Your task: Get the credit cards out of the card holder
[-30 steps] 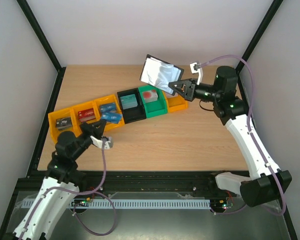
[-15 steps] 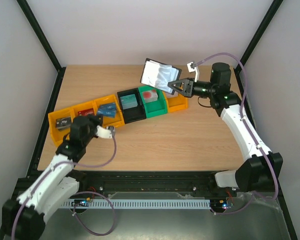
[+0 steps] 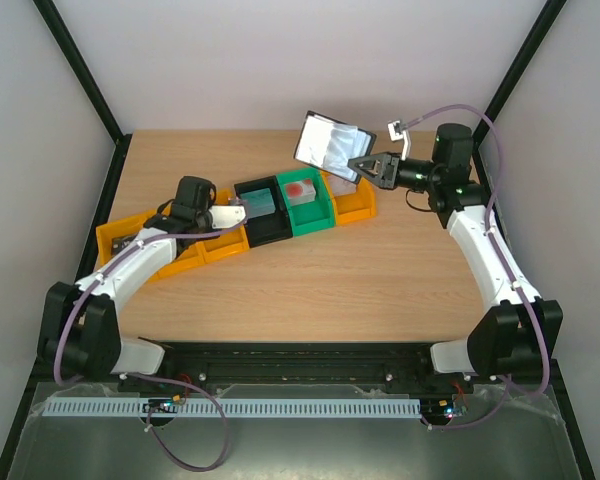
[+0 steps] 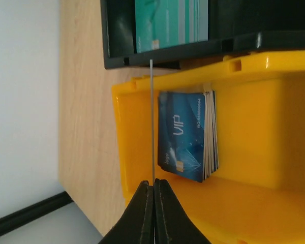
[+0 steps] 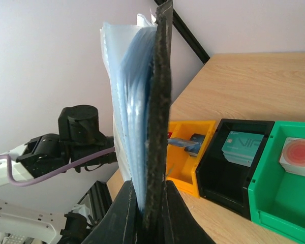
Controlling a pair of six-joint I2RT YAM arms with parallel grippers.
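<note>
Left end effector [image 4: 153, 183] is pressed together on a thin card [image 4: 151, 122]. The card shows edge-on, so its face and colour can't be read. It hangs over the inside of a yellow bin [image 4: 254, 127]. In that bin lies a stack of blue VIP cards [image 4: 183, 134], flat on the bin floor and apart from the pinched card. Next along is a black bin [image 4: 117, 30] with a teal card [image 4: 168, 23] inside.

Right end effector [image 3: 356, 165] pinches the card holder [image 3: 330, 147] by its lower edge. The holder is up in the air, off the counter [image 3: 380, 270], above the far right end of the bin row. It's open and tilted, pale inner pockets facing the top camera. The right wrist view shows it edge-on: black cover on one side, blue-grey clear pockets fanned out on the other, fingers clamped either side at the bottom. Can't tell whether any cards sit in the pockets.

The bins run diagonally across the counter. A green bin [image 3: 315, 215] sits just right of the black one and holds a white piece with a red dot [image 3: 300, 189]. An orange bin [image 3: 355, 208] ends the row, below the holder. The left arm reaches across the yellow bins on the left, hiding part of them.
</note>
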